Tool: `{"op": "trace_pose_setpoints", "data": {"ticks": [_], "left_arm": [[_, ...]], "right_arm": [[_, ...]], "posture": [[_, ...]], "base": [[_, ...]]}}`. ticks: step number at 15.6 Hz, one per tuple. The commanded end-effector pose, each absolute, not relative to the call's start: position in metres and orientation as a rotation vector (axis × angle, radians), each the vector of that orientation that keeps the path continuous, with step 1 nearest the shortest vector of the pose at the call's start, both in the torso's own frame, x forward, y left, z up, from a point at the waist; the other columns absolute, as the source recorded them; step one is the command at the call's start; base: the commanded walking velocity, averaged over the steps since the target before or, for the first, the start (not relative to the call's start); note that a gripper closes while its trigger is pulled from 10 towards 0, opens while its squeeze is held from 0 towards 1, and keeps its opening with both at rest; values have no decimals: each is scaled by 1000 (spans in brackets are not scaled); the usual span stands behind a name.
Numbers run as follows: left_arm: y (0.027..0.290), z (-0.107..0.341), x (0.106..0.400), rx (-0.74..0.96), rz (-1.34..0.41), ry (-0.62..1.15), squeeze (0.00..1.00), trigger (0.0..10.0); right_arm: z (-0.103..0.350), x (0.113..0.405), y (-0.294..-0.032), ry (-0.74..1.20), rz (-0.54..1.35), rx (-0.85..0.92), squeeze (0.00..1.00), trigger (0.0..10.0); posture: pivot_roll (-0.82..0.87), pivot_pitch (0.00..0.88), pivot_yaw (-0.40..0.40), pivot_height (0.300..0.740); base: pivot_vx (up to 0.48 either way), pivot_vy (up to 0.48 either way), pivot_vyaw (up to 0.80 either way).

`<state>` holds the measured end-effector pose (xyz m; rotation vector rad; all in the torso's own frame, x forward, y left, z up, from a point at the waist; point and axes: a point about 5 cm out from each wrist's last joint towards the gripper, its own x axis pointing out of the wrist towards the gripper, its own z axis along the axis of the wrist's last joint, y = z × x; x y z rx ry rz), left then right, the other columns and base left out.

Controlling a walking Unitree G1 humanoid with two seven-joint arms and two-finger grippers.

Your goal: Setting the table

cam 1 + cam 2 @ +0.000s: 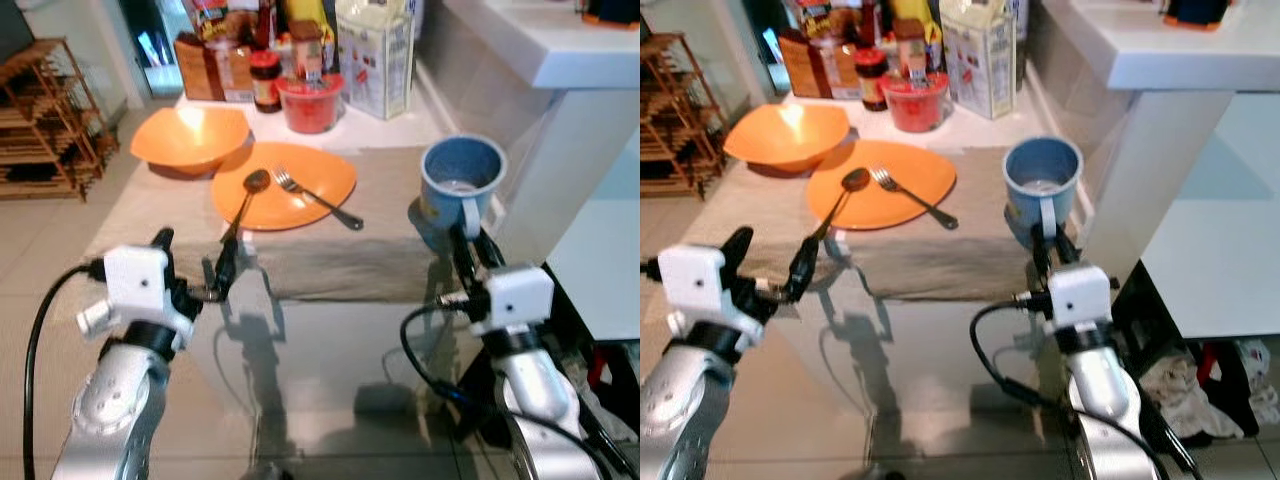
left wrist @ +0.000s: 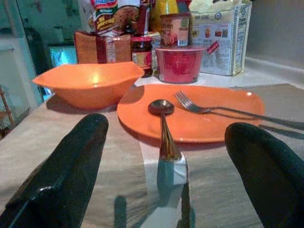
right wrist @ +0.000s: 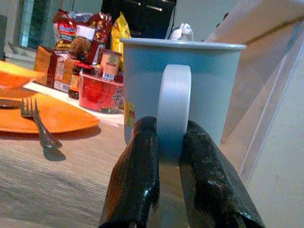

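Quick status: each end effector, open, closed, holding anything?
Left end effector: open, empty, spoon handle lies ahead between its fingers.
Right end effector: closed on blue mug handle.

glass table (image 1: 330, 380), beige runner (image 1: 350, 260), groceries (image 1: 290, 60)

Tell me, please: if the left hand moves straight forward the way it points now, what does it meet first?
Probably the spoon: the open left hand points along its handle, which overhangs the orange plate toward it.

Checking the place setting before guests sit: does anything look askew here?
The spoon lies half on the orange plate, its handle hanging off the rim onto the cloth. The fork crosses the plate diagonally. Nothing is spilled.
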<state>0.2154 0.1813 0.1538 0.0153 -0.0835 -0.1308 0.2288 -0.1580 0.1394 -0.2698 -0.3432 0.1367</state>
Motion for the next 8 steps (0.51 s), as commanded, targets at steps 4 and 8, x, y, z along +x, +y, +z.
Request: {"op": "trace_pose_setpoints", "data": {"ticks": [4, 8], "left_arm": [[178, 142, 214, -16, -119, -54, 0, 10000], [179, 144, 223, -7, -111, -79, 0, 10000]], "right_arm": [[135, 231, -162, -302, 132, -257, 0, 0], [136, 239, -162, -293, 143, -257, 0, 0]], "posture": [[-24, 0, 33, 740], [-27, 0, 33, 740]], "base": [[0, 0, 0], [0, 0, 0]]}}
